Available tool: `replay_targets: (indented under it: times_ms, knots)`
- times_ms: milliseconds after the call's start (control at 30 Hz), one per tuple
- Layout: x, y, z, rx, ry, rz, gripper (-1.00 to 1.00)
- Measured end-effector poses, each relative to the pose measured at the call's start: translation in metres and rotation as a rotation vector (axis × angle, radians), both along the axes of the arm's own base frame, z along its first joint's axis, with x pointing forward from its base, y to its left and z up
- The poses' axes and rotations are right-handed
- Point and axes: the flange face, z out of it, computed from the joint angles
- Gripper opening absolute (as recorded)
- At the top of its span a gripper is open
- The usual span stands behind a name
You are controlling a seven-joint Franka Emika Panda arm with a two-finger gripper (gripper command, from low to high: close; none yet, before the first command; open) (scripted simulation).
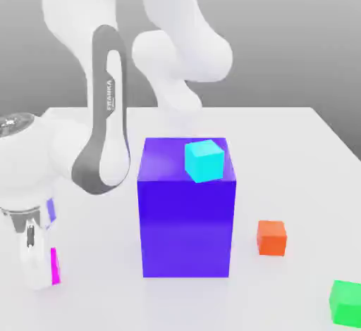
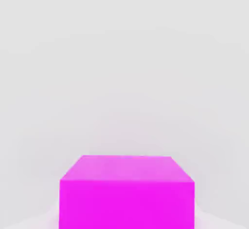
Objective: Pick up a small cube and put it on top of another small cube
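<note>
A magenta cube [image 1: 54, 266] rests on the white table [image 1: 296, 146] at the exterior view's near left, mostly hidden behind my gripper [image 1: 41, 273], which is lowered to table height right against it. In the hand view the magenta cube [image 2: 126, 194] sits very close, its top and one side face showing. A cyan cube [image 1: 204, 160] lies on top of a large blue block [image 1: 187, 217] in the middle of the table. An orange cube [image 1: 271, 238] sits to the block's right, and a green cube [image 1: 345, 303] lies at the near right corner.
The tall blue block stands just right of my gripper, higher than the small cubes. My arm's white and grey links [image 1: 106, 139] rise over the table's left side.
</note>
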Motion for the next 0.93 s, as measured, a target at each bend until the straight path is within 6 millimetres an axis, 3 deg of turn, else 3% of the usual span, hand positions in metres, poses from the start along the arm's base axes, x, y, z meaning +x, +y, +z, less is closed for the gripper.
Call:
replay_targets:
  times_ms: [33, 67, 100, 233, 400, 533, 667, 733, 767, 800, 933]
  knots:
    - [0.001, 0.001, 0.012, -0.001, -0.003, 0.002, -1.00]
    - [0.014, 0.009, 0.023, -0.002, -0.018, 0.037, -1.00]
    - [0.030, 0.026, 0.029, 0.000, -0.021, 0.099, -1.00]
    - [0.086, 0.122, 0.040, 0.007, -0.020, 0.391, -1.00]
    - [0.118, 0.246, 0.050, 0.012, -0.017, 0.719, -1.00]
    - [0.119, 0.346, 0.060, 0.014, -0.018, 0.968, -1.00]
    - [0.099, 0.446, 0.067, 0.011, -0.015, 1.223, -1.00]
    - [0.086, 0.497, 0.050, 0.005, -0.008, 1.353, -1.00]
    - [0.080, 0.518, 0.033, 0.002, -0.004, 1.408, -1.00]
    - [0.076, 0.528, 0.018, 0.001, -0.002, 1.436, 1.00]
    - [0.076, 0.528, 0.018, 0.001, -0.002, 1.436, 1.00]
